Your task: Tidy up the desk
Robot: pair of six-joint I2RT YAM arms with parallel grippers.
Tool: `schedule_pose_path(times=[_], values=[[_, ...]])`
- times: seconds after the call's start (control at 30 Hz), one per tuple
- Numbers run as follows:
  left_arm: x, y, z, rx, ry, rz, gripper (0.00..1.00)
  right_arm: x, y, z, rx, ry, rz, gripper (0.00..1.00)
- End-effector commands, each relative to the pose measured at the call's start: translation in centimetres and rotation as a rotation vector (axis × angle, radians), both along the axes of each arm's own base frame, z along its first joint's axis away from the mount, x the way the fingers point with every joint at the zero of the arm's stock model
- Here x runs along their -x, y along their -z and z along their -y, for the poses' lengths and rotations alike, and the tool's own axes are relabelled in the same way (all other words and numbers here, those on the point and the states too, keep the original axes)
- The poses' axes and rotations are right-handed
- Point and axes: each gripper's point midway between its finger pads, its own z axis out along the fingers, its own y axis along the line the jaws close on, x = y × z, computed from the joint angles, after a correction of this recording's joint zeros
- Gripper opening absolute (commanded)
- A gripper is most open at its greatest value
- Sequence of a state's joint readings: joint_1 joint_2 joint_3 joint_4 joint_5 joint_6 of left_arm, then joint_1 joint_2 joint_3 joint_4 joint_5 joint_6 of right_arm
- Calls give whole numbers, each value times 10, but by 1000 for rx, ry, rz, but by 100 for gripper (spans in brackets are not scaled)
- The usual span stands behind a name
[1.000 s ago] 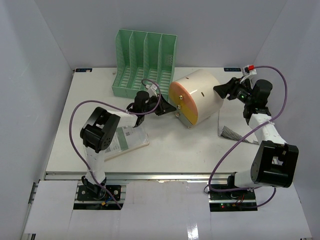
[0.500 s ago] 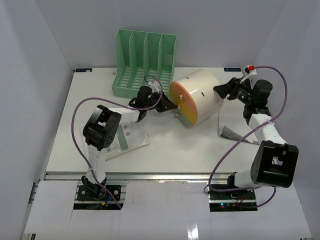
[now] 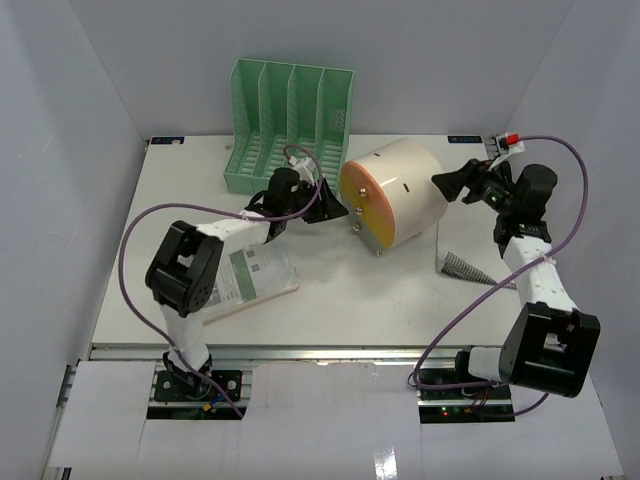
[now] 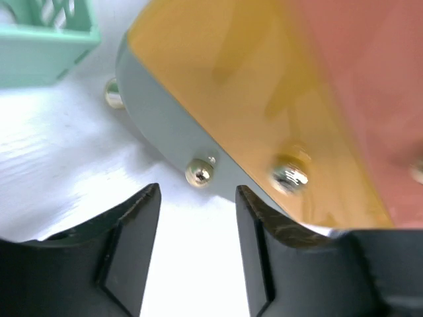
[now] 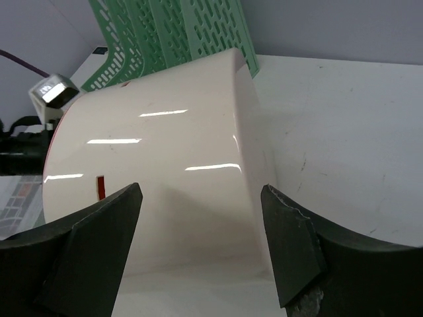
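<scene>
The white desk (image 3: 350,290) carries a cream cylindrical drawer box (image 3: 400,190) lying on its side, its orange and pink front facing left. My left gripper (image 3: 335,210) is open and empty just in front of that face. In the left wrist view (image 4: 197,198) a small brass knob (image 4: 198,173) on a grey drawer sits just beyond the gap between the fingers. My right gripper (image 3: 445,182) is open and empty beside the box's right end. In the right wrist view (image 5: 201,198) the cream wall (image 5: 158,165) fills the space between the fingers, apart from them.
A green slotted file rack (image 3: 290,120) stands at the back, left of the box, and shows in both wrist views (image 4: 46,39) (image 5: 172,33). A printed booklet (image 3: 255,275) lies front left under the left arm. A spiral notebook (image 3: 462,265) lies at the right under the right arm.
My left arm has drawn back a little and its gripper has shifted slightly up and back along the box's front. My right arm has drawn back a little to the right. The box has stayed put.
</scene>
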State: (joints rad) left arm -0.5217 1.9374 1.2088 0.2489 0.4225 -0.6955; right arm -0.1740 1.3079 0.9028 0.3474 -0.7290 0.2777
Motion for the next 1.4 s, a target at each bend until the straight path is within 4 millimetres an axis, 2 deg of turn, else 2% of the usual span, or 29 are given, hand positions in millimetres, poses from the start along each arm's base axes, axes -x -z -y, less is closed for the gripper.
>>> schedule_pose_path(times=[0.0,0.03,0.1,0.17,0.23,0.33,0.43,0.73,1.03,1.17,1.37], values=[[10,-66,-43,-183,-31,234,64,13,-25,15,74,41,103,81],[16,-65,-50,-226,-23,235,66,15,-24,18,80,48,100,82],[31,-48,-81,-390,-41,189,68,25,-30,24,123,67,127,84],[37,-33,-102,-509,-50,181,70,29,-29,28,159,70,142,87],[58,-12,-126,-630,-23,125,73,40,-28,28,197,47,154,90],[87,20,-147,-720,9,26,73,56,-25,28,253,12,186,96],[99,44,-162,-776,-45,-59,72,68,-20,28,268,-8,194,97],[81,69,-155,-844,-137,-170,72,86,-10,26,261,-6,182,97],[92,102,-145,-911,-94,-256,71,91,-7,22,257,-24,185,97],[101,116,-158,-988,-117,-287,64,96,-10,20,261,-29,202,97],[123,137,-174,-1054,-110,-334,43,106,-22,15,278,-36,248,97]])
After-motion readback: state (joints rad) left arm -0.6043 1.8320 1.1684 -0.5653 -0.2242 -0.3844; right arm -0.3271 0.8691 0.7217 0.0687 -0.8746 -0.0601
